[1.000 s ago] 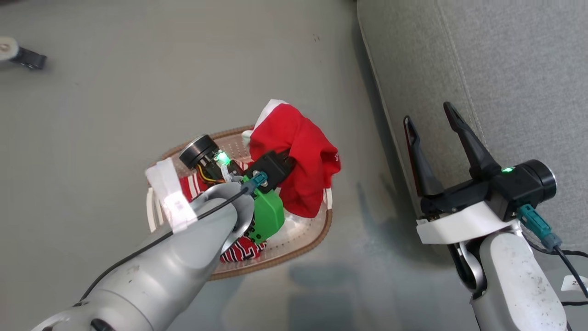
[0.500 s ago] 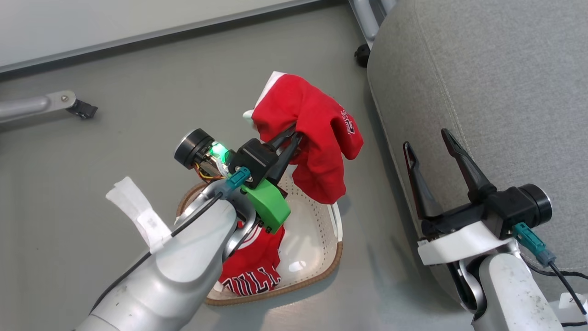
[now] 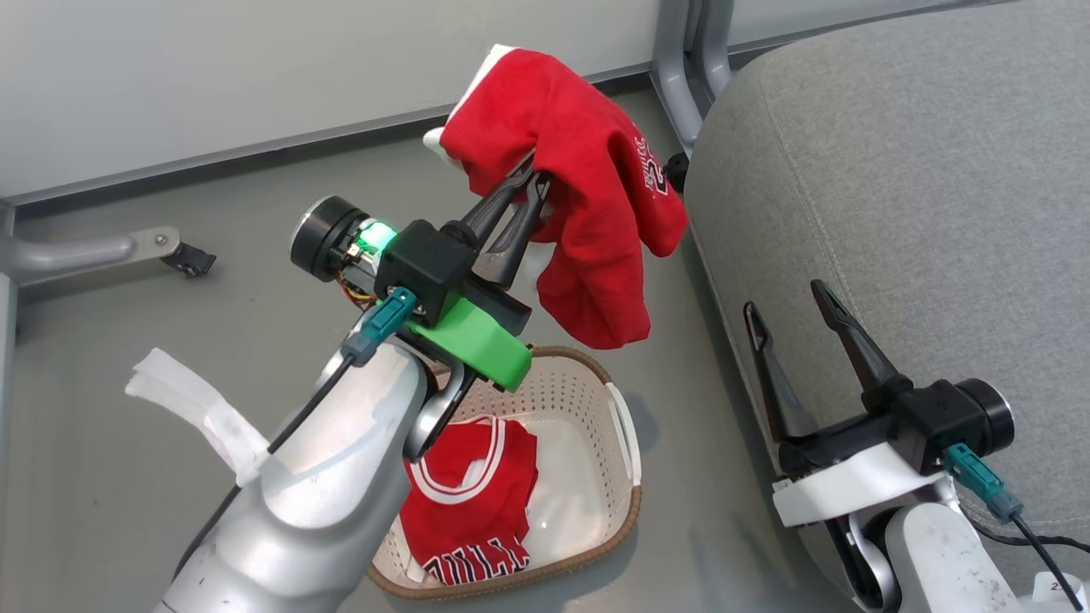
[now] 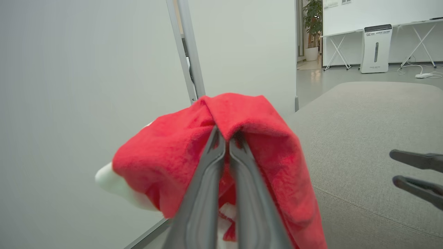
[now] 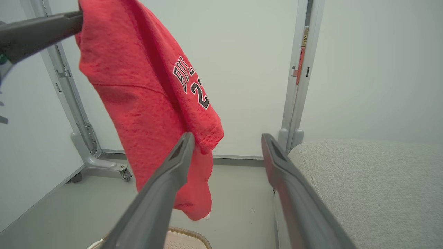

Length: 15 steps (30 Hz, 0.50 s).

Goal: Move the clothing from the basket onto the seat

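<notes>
My left gripper [image 3: 536,180] is shut on a plain red garment [image 3: 596,196] with small white print, holding it in the air above and behind the basket [image 3: 626,502]. The cloth drapes over the closed fingertips [image 4: 226,140] and hangs free [image 5: 155,103] just left of the seat [image 3: 894,187]. A red jersey [image 3: 468,502] with white trim and lettering lies inside the cream perforated basket on the floor. At the lower right my right gripper [image 3: 783,298] stands open beside the seat's rounded edge [image 5: 367,180], empty.
A white wall panel on grey metal legs with castors [image 3: 183,255] stands behind the basket. Another grey upright [image 3: 681,51] rises beside the seat's far corner. White tape flaps [image 3: 196,409] hang from my left forearm.
My left gripper has lifted the red garment clear of the basket and upward, uncovering the jersey. The head camera has tilted up, bringing the wall into view. The right gripper stays open.
</notes>
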Available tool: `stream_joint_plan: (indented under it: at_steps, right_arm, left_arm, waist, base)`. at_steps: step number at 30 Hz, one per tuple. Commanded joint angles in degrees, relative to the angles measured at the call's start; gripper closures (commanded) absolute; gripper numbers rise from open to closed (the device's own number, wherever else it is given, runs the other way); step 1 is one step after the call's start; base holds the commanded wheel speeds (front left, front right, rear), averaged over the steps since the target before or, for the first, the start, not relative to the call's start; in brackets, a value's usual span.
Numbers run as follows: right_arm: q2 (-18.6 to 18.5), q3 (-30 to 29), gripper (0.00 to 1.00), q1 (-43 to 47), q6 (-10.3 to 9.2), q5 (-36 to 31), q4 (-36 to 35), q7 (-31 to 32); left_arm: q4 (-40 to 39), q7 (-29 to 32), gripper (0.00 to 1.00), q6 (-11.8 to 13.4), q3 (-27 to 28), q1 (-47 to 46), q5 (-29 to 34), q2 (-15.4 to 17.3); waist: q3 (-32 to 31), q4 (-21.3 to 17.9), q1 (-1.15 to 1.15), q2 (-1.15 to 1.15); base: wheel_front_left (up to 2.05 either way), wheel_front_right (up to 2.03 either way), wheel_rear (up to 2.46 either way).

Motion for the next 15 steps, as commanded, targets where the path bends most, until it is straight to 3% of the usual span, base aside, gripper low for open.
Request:
stream_joint_plan:
  at_steps: [1,15]
  right_arm:
    - [-0.2,0.0,0.00,0.7,-0.02,0.5,0.0,-0.3]
    - [-0.2,3.1,0.00,0.5,-0.02,1.0,-1.7,-0.3]
  left_arm:
    - [-0.8,0.0,1.00,-0.2,0.6,1.2,0.5,-0.2]
    - [-1.9,0.0,1.00,-1.5,2.7,1.8,3.0,-1.1]
  waist:
    - [-0.7,-0.1,0.00,0.00]
    - [-1.4,0.2,0.00,0.00]
  base:
    - [0.00,0.00,0.00]
    - [0.00,0.00,0.00]
